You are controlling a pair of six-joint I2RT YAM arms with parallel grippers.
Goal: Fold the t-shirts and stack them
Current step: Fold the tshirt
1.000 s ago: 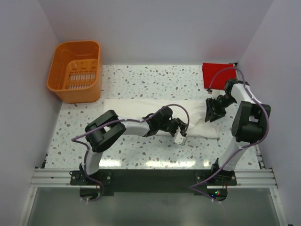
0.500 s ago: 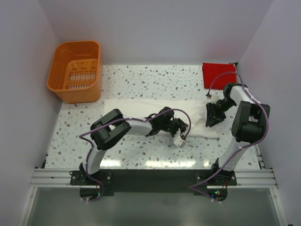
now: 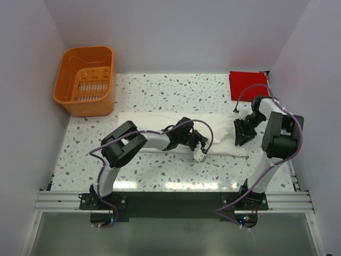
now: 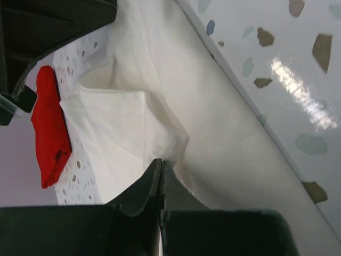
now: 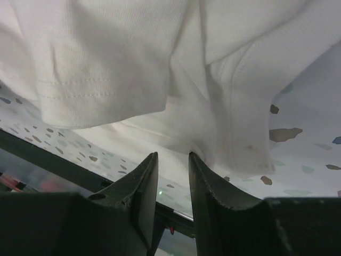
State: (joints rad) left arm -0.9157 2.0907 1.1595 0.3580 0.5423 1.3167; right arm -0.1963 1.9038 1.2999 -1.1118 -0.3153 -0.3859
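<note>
Cream-white t-shirt [image 3: 154, 121] spreads beneath and ahead of my claws. My left claw [image 4: 161, 165] is closed, pinching a raised fold of it. My right claw [image 5: 173, 160] stands narrowly parted, cloth just beyond its tips.

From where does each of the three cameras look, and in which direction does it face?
Top external: above and behind the robot, looking down on the table; left arm and right arm show, bases lowest.
Left wrist: on the left arm, facing past its left hand, shut on the cream-white t-shirt, toward the red t-shirt.
Right wrist: low over the shirt, facing past its slightly open right hand toward the table's near edge.
Shared: top and left wrist both show the red t-shirt.
</note>
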